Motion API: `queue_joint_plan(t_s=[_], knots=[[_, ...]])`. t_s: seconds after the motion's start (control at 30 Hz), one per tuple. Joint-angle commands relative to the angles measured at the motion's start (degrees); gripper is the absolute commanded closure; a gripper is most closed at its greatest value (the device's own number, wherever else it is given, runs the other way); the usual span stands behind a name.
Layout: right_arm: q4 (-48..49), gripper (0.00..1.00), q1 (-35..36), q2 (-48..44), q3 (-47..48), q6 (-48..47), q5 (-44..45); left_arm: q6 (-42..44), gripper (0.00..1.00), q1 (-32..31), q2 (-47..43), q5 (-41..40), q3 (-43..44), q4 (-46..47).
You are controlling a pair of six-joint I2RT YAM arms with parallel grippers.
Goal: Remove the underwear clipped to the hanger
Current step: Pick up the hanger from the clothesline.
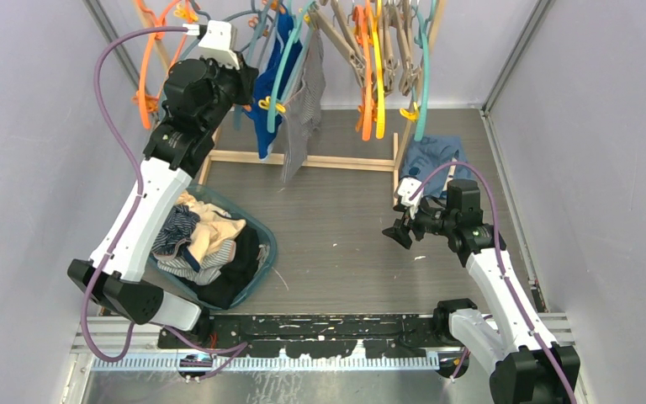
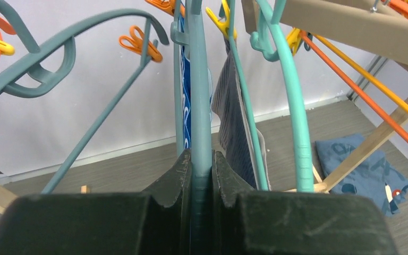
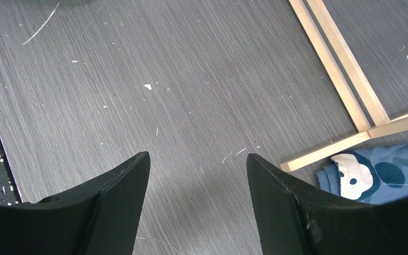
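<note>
**Desk:** Grey wood-grain tabletop (image 1: 336,227), lilac walls (image 1: 17,126). List me the items.

**Operator:** Item one: wooden rack (image 1: 303,158) at the far edge, crowded with hangers. Item two: underwear, one bright blue piece (image 1: 269,109) and one pinstriped piece (image 1: 307,101), both hanging from the rack's left half and held by orange and yellow clips (image 1: 271,105). Item three: basket (image 1: 262,231) on the near left, already holding several garments.

**Desk:** Fingers?

**Operator:** My left fingers (image 2: 172,180) are clamped tight on the bar of a teal hanger (image 2: 201,106). The blue piece hangs just behind it. My right fingers (image 3: 122,191) are spread wide over bare tabletop, holding nothing.

**Desk:** Step in hand?

**Operator:** I judge it to be securing the hanger, with unclipping not yet done. Next I would need the right arm up at the clips, or a steady pull on the cloth while the left holds firm.

**Desk:** Obstructions?

**Operator:** Neighbouring teal and orange hangers (image 1: 370,76) crowd close and could snag. The cartoon garment (image 1: 433,156) by the rack's right foot is not part of the job.
</note>
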Motion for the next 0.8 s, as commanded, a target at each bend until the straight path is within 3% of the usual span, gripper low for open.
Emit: queue_joint_plan(t_s=[0.0, 0.77], knots=[[1.46, 0.27, 0.26, -1.15, -0.18, -0.54, -0.30, -1.93, 1.00, 0.28, -2.67, -2.15, -0.06, 10.22], [1.35, 0.27, 0.30, -1.21, -0.30, -0.76, -0.66, -0.71, 1.00, 1.12, -7.32, -0.58, -4.09, 11.22]])
